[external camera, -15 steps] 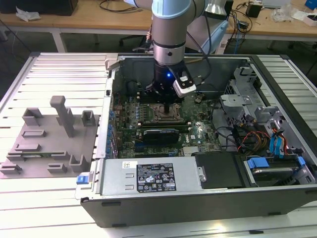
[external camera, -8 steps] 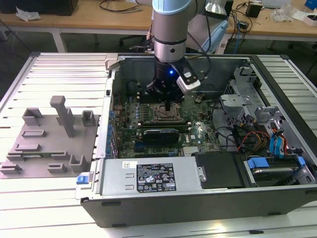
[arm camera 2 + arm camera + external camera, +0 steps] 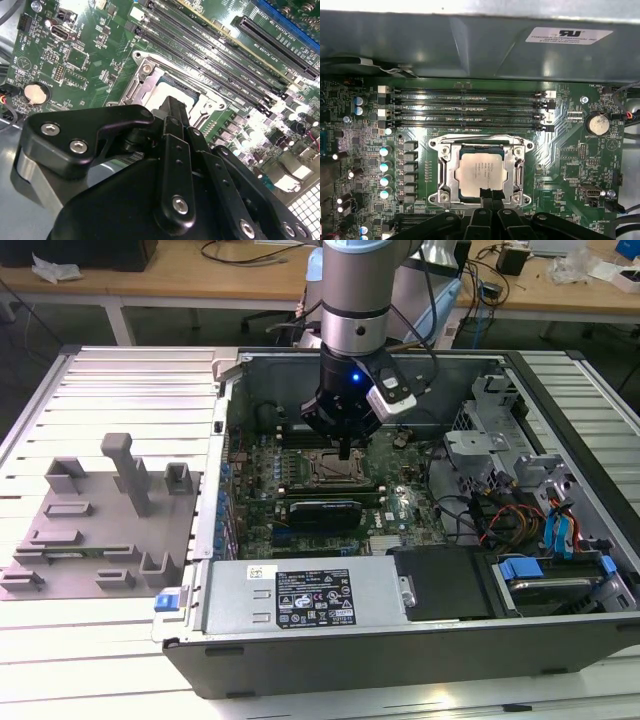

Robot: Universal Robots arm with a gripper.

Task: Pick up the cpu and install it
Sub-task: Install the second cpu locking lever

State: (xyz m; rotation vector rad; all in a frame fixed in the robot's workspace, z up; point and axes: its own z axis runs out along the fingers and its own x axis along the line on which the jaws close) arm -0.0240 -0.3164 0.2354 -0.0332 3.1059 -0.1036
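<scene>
**Chip seated in socket; gripper at its edge**

The cpu (image 3: 481, 171), a thin square chip with a pale, matte metal top, lies flat inside the bright steel socket frame (image 3: 445, 170) on the green motherboard (image 3: 560, 150). The gripper (image 3: 487, 196) stands directly above, its black fingers (image 3: 484, 194) drawn close together at the chip's 6 o'clock edge, nothing visibly between them. Judged: the chip is placed. Four dark memory slots (image 3: 470, 107) run at 12 o'clock.

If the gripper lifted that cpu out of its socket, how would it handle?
The cpu is a thin flat square, so probably stiff and light. Its smooth metal top looks slippery. Lying flat in the socket, it should not roll or tip.
</scene>
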